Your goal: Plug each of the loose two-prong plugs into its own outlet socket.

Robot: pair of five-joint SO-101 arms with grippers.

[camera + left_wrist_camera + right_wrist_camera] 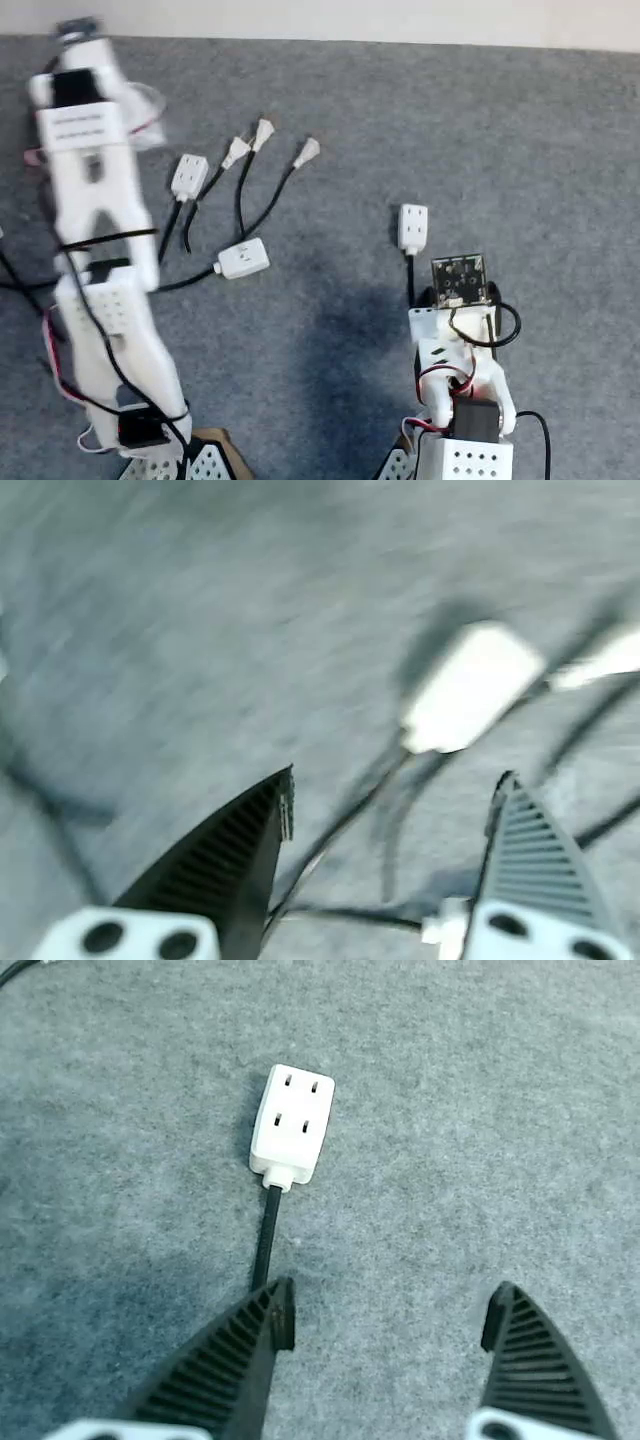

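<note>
While left gripper (397, 778), right gripper (393, 1288) gape empty: three plugs (235, 152) (264, 133) (307, 152), three sockets (189, 176) (243, 259) (413, 226), unjoined

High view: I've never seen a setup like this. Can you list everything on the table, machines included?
outlet sockets: three, white; two left of centre on the table, one alone just ahead of the right arm
two-prong plugs: three, white, loose in a row beyond the two left sockets
cords: several, black, trailing from the sockets and plugs
table: one, grey, fuzzy surface under everything
left arm: one, white, along the left side
right arm: one, white, at the near edge, right of centre
left fingers: two, black, open above a socket and cords
right fingers: two, black, open, with the lone socket ahead of them
</note>
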